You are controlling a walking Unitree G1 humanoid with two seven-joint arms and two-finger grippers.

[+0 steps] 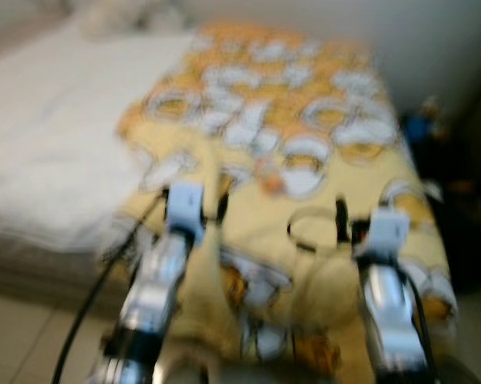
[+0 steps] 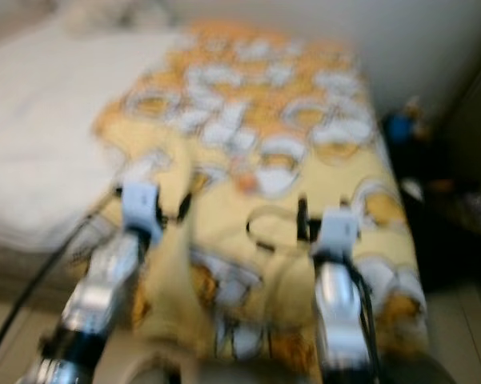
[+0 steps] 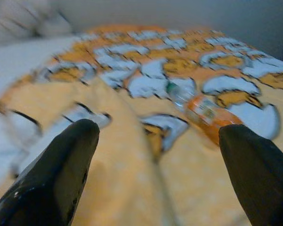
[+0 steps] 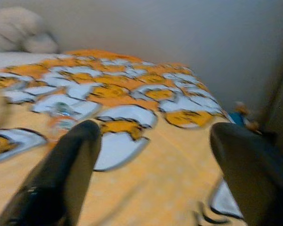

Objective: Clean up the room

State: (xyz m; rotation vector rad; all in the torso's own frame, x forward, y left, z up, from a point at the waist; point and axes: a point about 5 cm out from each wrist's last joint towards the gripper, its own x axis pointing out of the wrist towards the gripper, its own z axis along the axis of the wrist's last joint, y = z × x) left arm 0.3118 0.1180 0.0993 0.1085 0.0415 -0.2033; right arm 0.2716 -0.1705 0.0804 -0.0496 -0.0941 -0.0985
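While one bottle [image 3: 203,112] lies on one blanket [image 1: 336,200], both end effectors, left [image 3: 157,155] and right [image 4: 153,160], stand spread.

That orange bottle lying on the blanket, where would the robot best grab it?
Probably across its orange body, around the middle. The bottle lies on its side on the yellow blanket, so open fingers coming down from above could straddle its width. The left gripper, already open, faces it.

Both silver arms reach forward, left claw [image 3: 155,155] and right claw [image 4: 153,165] spread wide.
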